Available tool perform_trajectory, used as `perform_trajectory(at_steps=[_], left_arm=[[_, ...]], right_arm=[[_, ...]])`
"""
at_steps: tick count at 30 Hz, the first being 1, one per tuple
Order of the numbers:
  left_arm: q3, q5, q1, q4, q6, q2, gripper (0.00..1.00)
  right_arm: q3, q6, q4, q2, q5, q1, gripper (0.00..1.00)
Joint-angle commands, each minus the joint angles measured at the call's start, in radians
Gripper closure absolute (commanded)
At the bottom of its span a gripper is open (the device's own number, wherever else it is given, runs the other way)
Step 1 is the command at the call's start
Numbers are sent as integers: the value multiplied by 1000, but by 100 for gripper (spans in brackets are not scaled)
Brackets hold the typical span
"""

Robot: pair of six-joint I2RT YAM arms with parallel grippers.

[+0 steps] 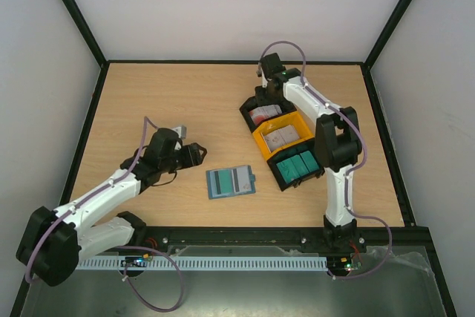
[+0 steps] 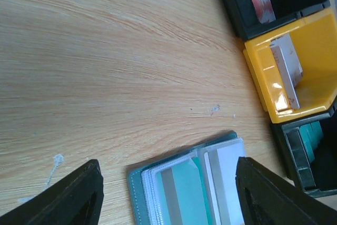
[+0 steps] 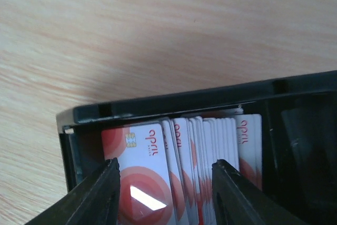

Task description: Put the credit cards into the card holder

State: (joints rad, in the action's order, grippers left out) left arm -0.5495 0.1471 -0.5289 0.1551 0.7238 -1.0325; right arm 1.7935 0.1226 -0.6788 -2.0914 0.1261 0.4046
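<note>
Left fingers [image 2: 79, 196] spread near the open card holder [image 2: 184, 188]; right fingers [image 3: 95, 198] spread astride credit cards [image 3: 174, 172] in the black bin [image 3: 184, 101].

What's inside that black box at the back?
The black box holds a row of white-and-red credit cards standing on edge. The front one's face shows most; the others and the floor are partly covered.
</note>
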Motion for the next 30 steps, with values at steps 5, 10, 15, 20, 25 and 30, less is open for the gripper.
perform_trajectory(at_steps=[5,10,15,20,25,30], left_arm=[[25,53,6,-113,-11,-67,30],[17,62,10,-109,-39,-101,31],[17,55,14,-104,-61,-109,31],[24,42,17,-113,-64,-110,30],[25,36,17,-112,-69,-116,30],[26,18,18,-106,-73,-113,30]], right_arm=[[71,-32,-114,-109,66,7,48],[68,-4,-96,-148,74,7,49],[49,0,-65,-168,25,6,49],[36,2,-61,-174,4,7,49],[37,9,-59,-180,73,7,58],[25,45,-35,-150,146,7,71]])
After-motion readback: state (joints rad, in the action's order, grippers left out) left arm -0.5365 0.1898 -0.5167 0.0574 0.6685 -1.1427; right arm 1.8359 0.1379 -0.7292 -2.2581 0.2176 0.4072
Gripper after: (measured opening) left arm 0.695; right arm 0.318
